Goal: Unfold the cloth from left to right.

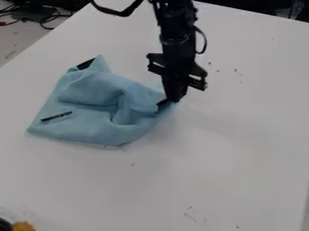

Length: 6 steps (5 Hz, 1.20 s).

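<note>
The black gripper [171, 100] hangs down at the right edge of the light blue cloth [78, 126], touching or just over it; whether it holds any cloth cannot be made out. Rumpled, the cloth lies left of the table's middle, with raised folds across its centre and right part. One corner points up at the top, beside a black patch [86, 64]. A dark narrow strip [56, 116] lies on the cloth's left part. The arm hides part of the cloth's upper right edge.
The white table [241, 149] extends around the cloth, with small dark marks at the upper right and lower right. Cables [42, 18] lie beyond its upper left edge. A yellow-orange object [23, 226] shows at the bottom left corner.
</note>
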### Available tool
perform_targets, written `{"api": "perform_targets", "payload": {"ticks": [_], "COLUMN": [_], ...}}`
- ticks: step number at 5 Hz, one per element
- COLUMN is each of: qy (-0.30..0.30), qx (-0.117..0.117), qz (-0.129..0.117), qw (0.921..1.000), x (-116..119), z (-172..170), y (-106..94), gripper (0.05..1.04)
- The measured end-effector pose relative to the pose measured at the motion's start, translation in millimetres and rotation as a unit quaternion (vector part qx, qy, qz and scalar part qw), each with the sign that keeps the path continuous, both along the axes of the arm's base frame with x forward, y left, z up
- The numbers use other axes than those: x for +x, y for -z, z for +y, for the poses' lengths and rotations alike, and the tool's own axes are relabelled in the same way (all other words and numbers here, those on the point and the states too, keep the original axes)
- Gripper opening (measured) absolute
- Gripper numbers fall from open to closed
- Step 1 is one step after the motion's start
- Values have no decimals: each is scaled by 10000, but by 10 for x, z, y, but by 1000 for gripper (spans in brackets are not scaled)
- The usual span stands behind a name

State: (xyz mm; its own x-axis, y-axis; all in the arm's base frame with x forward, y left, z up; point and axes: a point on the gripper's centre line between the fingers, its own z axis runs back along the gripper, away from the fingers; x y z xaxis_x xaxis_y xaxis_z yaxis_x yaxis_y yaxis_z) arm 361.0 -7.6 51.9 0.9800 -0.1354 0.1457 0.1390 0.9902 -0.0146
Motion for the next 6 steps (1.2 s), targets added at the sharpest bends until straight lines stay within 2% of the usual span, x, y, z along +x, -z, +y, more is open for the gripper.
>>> {"api": "perform_targets", "payload": {"ticks": [1, 2, 3, 5, 6], "qy": [-345, -650, -981, -1145, -986], "qx": [68, 59, -5, -258, -550], "qz": [-143, -257, -531, -954, -992], "qw": [9993, 9975, 9938, 9885, 9886], "x": [-74, -161, -222, -202, -198], "z": [-182, -343, -457, -649, -755], "y": [-86, -45, 25, 104, 125], "gripper": [58, 58, 58, 80, 241]}}
